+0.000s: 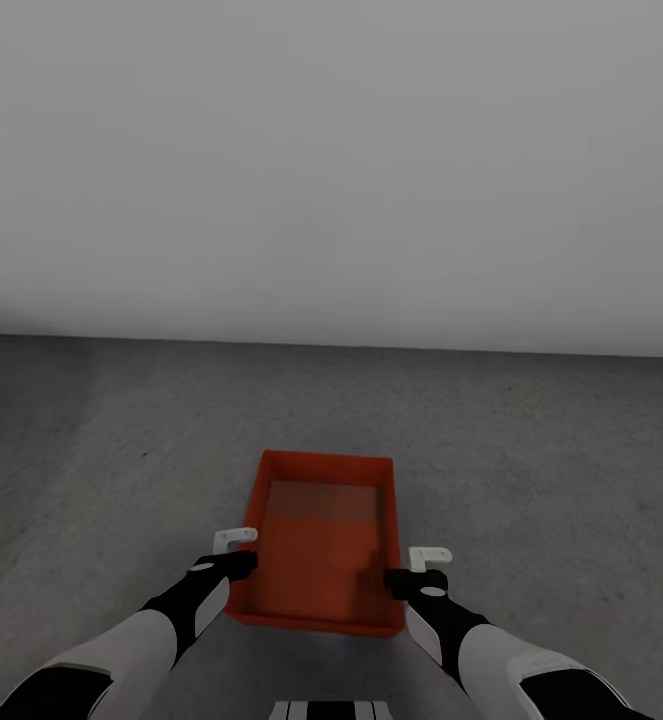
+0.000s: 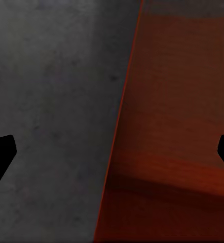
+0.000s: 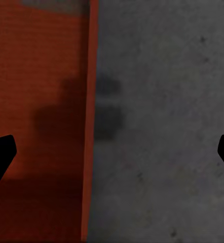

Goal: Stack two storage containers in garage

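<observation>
Container: one orange-red storage container (image 1: 323,545) on the grey concrete floor (image 1: 531,460), between both grippers.
Left gripper (image 1: 239,552): jaws spread, straddling left wall.
Right gripper (image 1: 418,572): jaws spread, straddling right wall.

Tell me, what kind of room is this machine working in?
Probably a garage or a similar bare utility room: the floor is rough dark-grey concrete and the wall is plain pale grey. An open orange-red storage container sits on that floor.
</observation>
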Controlling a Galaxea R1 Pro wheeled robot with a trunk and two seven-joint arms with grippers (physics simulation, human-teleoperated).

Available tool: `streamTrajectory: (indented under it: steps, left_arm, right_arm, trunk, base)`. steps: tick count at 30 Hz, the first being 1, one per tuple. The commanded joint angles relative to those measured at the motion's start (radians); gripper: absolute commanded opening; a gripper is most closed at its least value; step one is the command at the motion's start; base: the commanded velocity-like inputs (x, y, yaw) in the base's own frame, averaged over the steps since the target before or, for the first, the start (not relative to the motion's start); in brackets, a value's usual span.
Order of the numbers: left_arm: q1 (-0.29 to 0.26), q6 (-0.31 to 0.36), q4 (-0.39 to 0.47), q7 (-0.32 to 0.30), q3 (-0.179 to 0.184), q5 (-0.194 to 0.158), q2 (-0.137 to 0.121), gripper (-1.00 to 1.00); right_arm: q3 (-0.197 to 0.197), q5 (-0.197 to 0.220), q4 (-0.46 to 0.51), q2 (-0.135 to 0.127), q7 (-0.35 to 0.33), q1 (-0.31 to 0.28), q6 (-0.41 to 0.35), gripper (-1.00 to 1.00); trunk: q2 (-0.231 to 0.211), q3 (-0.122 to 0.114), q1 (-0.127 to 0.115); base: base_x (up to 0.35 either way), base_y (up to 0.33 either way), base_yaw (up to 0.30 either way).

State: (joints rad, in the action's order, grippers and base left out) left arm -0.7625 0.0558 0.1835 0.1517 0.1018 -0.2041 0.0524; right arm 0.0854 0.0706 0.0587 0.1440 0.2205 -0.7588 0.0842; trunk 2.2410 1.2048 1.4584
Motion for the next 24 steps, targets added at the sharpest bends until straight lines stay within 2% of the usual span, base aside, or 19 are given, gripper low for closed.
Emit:
streamTrajectory:
  steps: [1, 24]
  left_arm:
    - [0.000, 0.006, 0.002, 0.006, 0.008, -0.010, 0.000, 1.00]
    - [0.000, 0.006, 0.002, 0.005, 0.007, -0.009, -0.003, 1.00]
  right_arm:
    - [0.008, 0.008, -0.001, 0.000, 0.004, -0.001, 0.003, 1.00]
    - [0.008, 0.007, -0.002, 0.000, 0.005, -0.001, 0.003, 1.00]
  trunk:
    - [-0.007, -0.003, -0.004]
    - [-0.168, -0.075, -0.092]
  base:
    - [0.000, 0.000, 0.000]
    - [0.000, 0.000, 0.000]
